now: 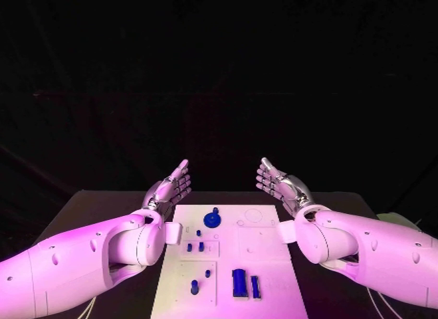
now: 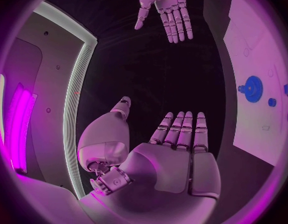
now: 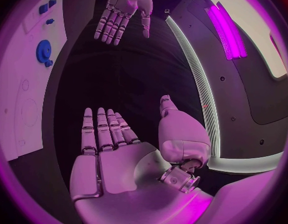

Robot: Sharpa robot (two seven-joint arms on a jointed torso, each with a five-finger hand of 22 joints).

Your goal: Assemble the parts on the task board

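While both of my hands hover flat-palmed with fingers apart, holding nothing, left hand [image 1: 171, 187] and right hand [image 1: 281, 186] flank the far end of the task board [image 1: 266, 266] on the black bench [image 1: 104, 206]. Small blue parts [image 1: 240, 282] lie on the board; I judge them light, rigid, slick plastic, best pinched across their narrow sides.

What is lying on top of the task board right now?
On the task board: a blue gear at the far end, small blue pegs mid-board, two blue bars nearest. Nothing covers it; both hands are raised beside it.
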